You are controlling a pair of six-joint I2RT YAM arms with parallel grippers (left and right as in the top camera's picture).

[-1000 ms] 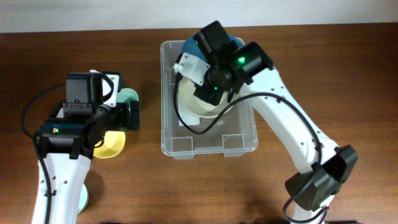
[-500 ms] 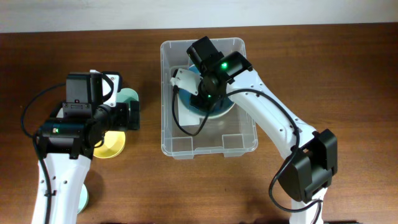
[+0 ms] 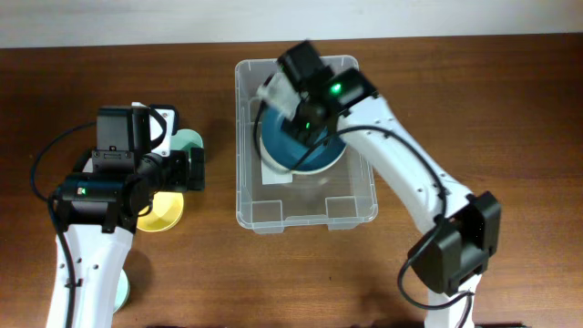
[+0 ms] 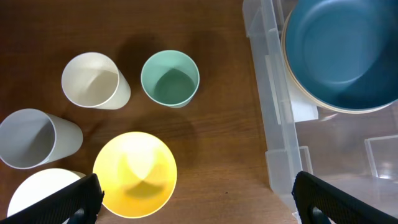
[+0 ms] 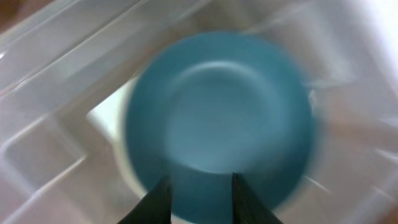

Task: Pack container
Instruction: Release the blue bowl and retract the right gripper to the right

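Dark brown wood-grain bench (image 3: 474, 109) carries the container (image 3: 351, 214), a clear, rigid plastic rectangular bin with a rounded rim and moulded corner steps, standing at centre. A white label (image 3: 273, 173) lies on its base; no print can be read. Inside, at the far end, a smooth matte blue bowl (image 3: 291, 146) sits nested in a cream bowl (image 4: 329, 109). On the bench to the left of the bin stand a mint cup (image 4: 170, 78), a cream cup (image 4: 93, 81), a grey cup (image 4: 34, 138), a glossy yellow bowl (image 4: 135, 174) and a white bowl (image 4: 37, 193). The left gripper (image 4: 199, 202) hovers over these, spread fully and empty. The right gripper (image 5: 199, 199) hangs above the blue bowl, fingers slightly parted, gripping nothing.
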